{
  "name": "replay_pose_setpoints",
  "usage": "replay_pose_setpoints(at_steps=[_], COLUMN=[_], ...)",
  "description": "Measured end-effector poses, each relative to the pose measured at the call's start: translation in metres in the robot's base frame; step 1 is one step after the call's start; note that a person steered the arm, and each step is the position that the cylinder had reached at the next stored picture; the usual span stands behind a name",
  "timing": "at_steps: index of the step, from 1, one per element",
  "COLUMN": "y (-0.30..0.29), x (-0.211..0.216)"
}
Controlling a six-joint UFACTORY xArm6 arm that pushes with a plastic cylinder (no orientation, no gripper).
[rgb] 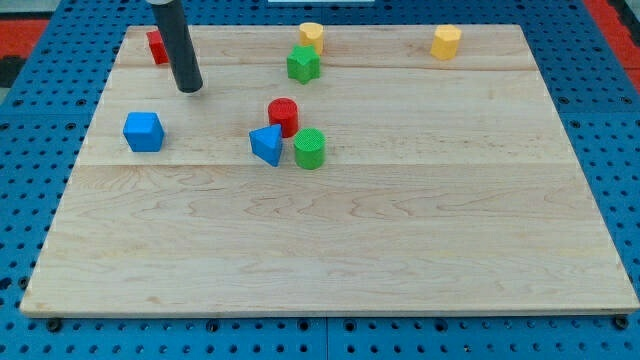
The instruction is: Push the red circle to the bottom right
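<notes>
Red circle [284, 114] sits a bit left of the middle of the worktop [400, 250], in the upper half, packed in with two neighbours: the blue triangle [267, 144] is right against it at about 7 o'clock, and the green circle [310, 148] is just beside it at about 4 o'clock. My tip [190, 89] is well off to the view's left, roughly 10 o'clock from the red one, touching nothing, so I'd say we're only at the approach stage and no push has started. No jaws on this rig at all, just the rod, so nothing to report as apart or together. For the next move I reckon the tip needs to come in on the 10 to 11 o'clock side of the red circle and shove toward 4 or 5 o'clock. Annoying bit: the green circle sits right in that line, so it'll probably get dragged along or knock the red one sideways. As for heading, it's a round upright cylinder, so no real long axis across the worktop and it points nowhere in particular.
</notes>
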State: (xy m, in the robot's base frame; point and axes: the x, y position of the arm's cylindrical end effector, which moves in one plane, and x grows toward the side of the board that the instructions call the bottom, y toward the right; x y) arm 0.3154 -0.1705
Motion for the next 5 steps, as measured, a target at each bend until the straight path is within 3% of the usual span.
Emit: replay_pose_setpoints(at_steps=[2, 4, 5], y=[-0.011, -0.020, 0.005], x=[0.007, -0.006, -0.030])
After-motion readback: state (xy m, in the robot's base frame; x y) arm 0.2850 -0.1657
